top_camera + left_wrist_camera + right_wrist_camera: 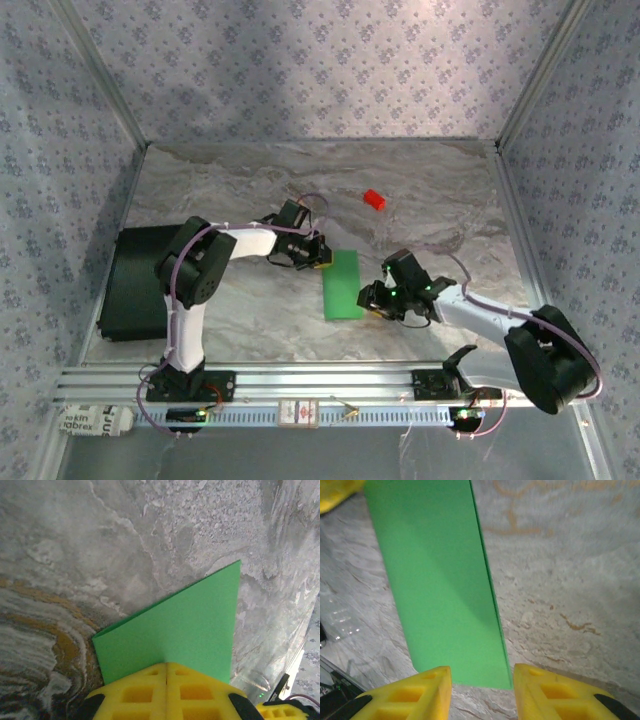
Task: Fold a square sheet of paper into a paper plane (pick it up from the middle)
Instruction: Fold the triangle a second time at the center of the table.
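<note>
While marbled tabletop (pixel 250 180) meets patterned walls (pixel 300 70), we see green paper (pixel 343 285)
Left gripper (pixel 166 672) closed, hiding its edge; right gripper (pixel 482 679) parted

The green paper (pixel 343 284) is smooth and matt. The table (pixel 250 180) has a marbled, stone-like finish. The yellow fingers (pixel 420 686) look like matt plastic.

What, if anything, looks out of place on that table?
Nothing looks damaged or spilled. The green paper lies flat as a narrow rectangle, apparently folded in half. The only stray item is a small red block sitting alone farther back.
</note>
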Robot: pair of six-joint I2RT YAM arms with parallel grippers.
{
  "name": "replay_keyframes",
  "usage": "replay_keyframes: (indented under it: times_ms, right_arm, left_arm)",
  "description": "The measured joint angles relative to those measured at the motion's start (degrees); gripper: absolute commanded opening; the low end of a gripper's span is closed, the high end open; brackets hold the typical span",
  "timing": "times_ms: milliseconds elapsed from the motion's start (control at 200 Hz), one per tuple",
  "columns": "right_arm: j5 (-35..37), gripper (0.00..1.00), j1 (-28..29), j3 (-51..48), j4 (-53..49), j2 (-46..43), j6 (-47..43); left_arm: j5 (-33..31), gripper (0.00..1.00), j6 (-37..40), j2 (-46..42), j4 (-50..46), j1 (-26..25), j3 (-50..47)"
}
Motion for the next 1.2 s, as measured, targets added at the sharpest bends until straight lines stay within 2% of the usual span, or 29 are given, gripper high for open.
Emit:
replay_keyframes:
  times_ms: [230,580,1199]
  right_arm:
    - [-1.16,0.45,0.98,0.00,1.07,2.47,0.31]
    - [-3.67,0.38,0.76,-0.68,7.17,2.84,1.64]
    - [-11.04,0.39,-5.33,0.02,16.39,8.15,0.83]
  left_arm:
    - [0.79,0.05,0.26,0.00,1.55,0.33,-0.98]
    - [1.49,0.05,0.22,-0.02,2.64,0.57,-1.53]
    - [1.97,0.06,-0.94,-0.02,3.76,0.63,-1.90]
